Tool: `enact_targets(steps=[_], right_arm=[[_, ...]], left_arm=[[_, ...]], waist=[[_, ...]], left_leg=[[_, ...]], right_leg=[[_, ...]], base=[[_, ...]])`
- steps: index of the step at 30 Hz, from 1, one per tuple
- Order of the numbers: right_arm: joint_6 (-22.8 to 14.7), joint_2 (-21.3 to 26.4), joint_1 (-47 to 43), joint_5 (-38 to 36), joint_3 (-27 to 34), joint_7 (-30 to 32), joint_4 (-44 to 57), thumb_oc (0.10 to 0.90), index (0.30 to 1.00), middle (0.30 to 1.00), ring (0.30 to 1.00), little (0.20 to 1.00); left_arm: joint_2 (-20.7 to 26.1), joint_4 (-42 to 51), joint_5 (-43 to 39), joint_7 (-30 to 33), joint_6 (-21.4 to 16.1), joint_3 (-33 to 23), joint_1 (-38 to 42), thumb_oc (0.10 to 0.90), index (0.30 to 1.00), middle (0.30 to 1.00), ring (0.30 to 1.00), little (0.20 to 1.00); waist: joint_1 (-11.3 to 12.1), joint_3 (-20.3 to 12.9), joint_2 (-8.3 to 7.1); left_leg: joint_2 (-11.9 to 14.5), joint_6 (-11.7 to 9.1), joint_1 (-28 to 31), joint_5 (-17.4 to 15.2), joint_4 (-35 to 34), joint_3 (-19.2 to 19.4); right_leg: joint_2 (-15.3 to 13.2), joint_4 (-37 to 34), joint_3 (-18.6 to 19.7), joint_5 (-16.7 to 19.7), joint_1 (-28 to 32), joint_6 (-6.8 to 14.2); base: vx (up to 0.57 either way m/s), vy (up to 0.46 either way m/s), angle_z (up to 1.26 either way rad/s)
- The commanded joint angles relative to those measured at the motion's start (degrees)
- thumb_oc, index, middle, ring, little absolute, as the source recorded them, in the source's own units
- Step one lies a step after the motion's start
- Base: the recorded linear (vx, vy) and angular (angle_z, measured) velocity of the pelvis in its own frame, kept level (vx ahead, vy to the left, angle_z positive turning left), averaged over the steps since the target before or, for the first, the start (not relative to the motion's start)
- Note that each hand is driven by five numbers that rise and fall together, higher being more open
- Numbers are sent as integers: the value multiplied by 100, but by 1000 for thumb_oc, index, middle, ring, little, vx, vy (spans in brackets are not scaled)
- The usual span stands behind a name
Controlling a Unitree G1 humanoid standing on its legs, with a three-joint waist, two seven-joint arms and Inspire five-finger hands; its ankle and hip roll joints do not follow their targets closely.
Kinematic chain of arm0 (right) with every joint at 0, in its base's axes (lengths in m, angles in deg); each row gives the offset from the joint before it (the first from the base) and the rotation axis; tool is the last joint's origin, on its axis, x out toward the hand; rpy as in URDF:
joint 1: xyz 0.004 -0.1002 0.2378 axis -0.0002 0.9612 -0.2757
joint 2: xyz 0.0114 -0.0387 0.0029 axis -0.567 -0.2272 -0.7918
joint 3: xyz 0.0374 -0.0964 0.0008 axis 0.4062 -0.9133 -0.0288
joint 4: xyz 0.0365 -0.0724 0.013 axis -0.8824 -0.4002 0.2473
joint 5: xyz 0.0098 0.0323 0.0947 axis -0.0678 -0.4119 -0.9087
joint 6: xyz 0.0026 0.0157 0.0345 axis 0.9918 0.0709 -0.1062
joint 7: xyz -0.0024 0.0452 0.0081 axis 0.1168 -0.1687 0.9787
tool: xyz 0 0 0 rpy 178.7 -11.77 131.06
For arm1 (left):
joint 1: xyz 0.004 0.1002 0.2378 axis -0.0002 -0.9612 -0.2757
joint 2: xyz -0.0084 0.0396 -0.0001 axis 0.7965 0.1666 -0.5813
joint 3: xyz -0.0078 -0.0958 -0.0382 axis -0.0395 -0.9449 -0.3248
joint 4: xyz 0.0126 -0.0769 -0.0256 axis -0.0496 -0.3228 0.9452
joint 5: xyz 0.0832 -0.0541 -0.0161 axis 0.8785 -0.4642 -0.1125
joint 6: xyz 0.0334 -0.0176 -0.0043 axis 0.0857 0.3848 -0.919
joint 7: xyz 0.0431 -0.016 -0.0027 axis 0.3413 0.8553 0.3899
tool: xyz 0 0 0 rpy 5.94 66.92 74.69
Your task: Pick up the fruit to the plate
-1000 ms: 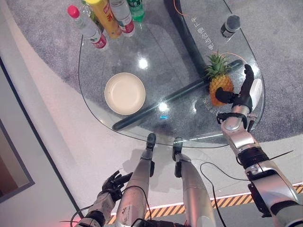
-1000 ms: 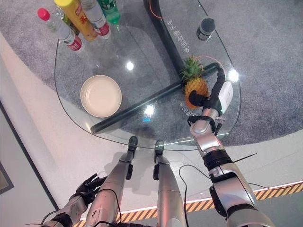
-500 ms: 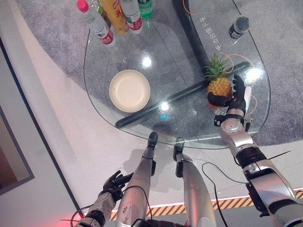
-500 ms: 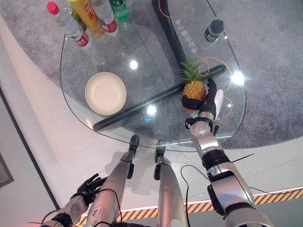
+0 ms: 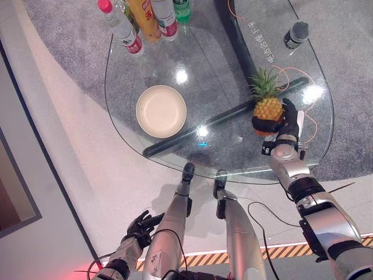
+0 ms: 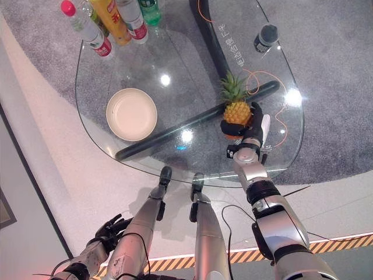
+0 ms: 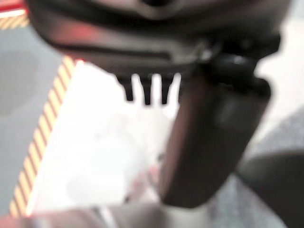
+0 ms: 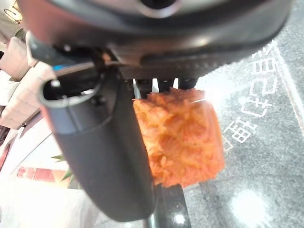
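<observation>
Right eye view: the right hand (image 6: 252, 125) is curling around the pineapple (image 6: 235, 109), which is standing on the glass table (image 6: 145, 64) well apart from the plate (image 6: 132, 114). Left hand (image 5: 140, 226) is hanging low with fingers loosely spread

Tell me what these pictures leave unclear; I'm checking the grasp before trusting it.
- Pineapple: its base shows below the right thumb in the eye views, but whether it has left the glass table cannot be told.
- Left hand: its wrist view is blurred.
- Bottles: most tops cut off by the eye views' far edge.
</observation>
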Motion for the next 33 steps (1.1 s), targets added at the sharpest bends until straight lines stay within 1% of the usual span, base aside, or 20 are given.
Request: enact_targets(steps=[1,2,3,4,5,6,8,9,10,12,16,21,25,27,30,33], right_arm=[[140,307,-70,37,-24,-96,59,800,900,900,900,900],[161,308,-87,37,-37,-90,62,800,900,900,900,900],[220,310,-110,55,-57,-79,73,756,862,862,862,856],[277,311,-135,92,-71,-84,76,682,799,799,799,782],[321,312,-161,129,-91,-96,65,336,502,502,502,436],[375,321,-191,166,-117,-102,53,100,300,300,300,200],[501,340,-232,240,-155,-142,35,100,300,300,300,200],[637,362,-284,241,-220,-183,7,100,300,300,300,200],[653,365,-291,242,-227,-189,2,100,300,300,300,200],[861,378,-332,268,-293,-243,-25,100,300,300,300,200],[1069,390,-356,220,-373,-311,-25,100,300,300,300,200],[1181,408,-393,183,-421,-408,-54,100,300,300,300,200],[1176,410,-383,176,-434,-472,-41,100,300,300,300,200],[1136,391,-357,170,-418,-462,1,100,300,300,300,200],[1098,373,-288,135,-400,-414,117,100,300,300,300,200],[1042,354,-147,-7,-329,-305,473,100,300,300,300,200]], left_arm=[[-22,4,-102,50,17,152,-348,800,900,900,900,900],[-21,8,-105,53,17,155,-348,800,900,900,900,900],[-16,9,-111,54,19,153,-350,800,900,900,900,900],[-10,20,-109,58,23,149,-357,800,900,900,900,900],[-7,24,-111,60,18,153,-366,800,900,900,900,900],[0,30,-117,62,14,162,-371,800,900,900,900,900],[13,39,-122,65,16,168,-375,800,900,900,900,900],[30,57,-135,56,13,182,-377,800,900,900,900,900],[32,61,-138,57,14,185,-377,800,900,900,900,900],[55,82,-136,38,13,187,-384,800,900,900,900,900],[82,115,-160,23,-11,192,-395,800,900,900,900,900],[107,118,-173,-4,-44,179,-385,800,900,900,900,900],[105,115,-232,-10,-167,156,-387,800,900,900,900,900],[106,157,-340,20,-351,98,-379,800,900,900,900,900],[100,250,-388,85,-451,10,-365,800,900,900,900,900],[160,405,-589,115,-592,-168,-391,800,900,900,900,900]], waist=[[-3,-106,202],[1,-106,201],[6,-106,197],[12,-106,194],[19,-106,191],[25,-106,187],[34,-106,180],[49,-106,181],[50,-106,181],[63,-106,177],[69,-106,173],[62,-106,167],[54,-106,163],[49,-106,163],[37,-106,160],[-1,-106,127]], left_leg=[[-388,164,-224,-235,334,-265],[-389,165,-233,-235,340,-268],[-392,165,-249,-236,351,-274],[-398,167,-261,-240,361,-282],[-401,170,-268,-244,367,-288],[-403,170,-276,-247,372,-293],[-405,165,-300,-250,386,-299],[-410,167,-331,-240,390,-316],[-410,167,-334,-239,390,-318],[-414,178,-358,-235,387,-336],[-426,200,-382,-223,362,-351],[-428,217,-360,-235,349,-346],[-424,221,-333,-234,330,-333],[-422,229,-289,-243,320,-322],[-420,229,-228,-252,311,-310],[-406,242,-98,-315,332,-280]], right_leg=[[-155,-452,-665,449,157,62],[-155,-444,-667,448,149,62],[-153,-434,-671,448,135,62],[-150,-427,-673,447,122,63],[-150,-425,-677,446,117,64],[-149,-422,-681,446,109,65],[-148,-421,-684,447,92,66],[-148,-416,-687,459,60,70],[-148,-414,-688,460,55,70],[-142,-411,-682,466,25,73],[-126,-419,-674,480,-16,71],[-115,-440,-645,484,-1,70],[-108,-456,-631,489,19,72],[-105,-462,-621,485,57,73],[-107,-474,-608,481,114,74],[-103,-497,-571,457,250,71]], base=[[25,5,5],[26,6,3],[0,0,0],[0,0,0],[0,0,0],[0,0,0],[0,0,0],[0,0,0],[0,0,0],[0,0,0],[0,0,0],[0,0,0],[0,0,0],[0,0,0],[0,0,0],[0,0,0]])
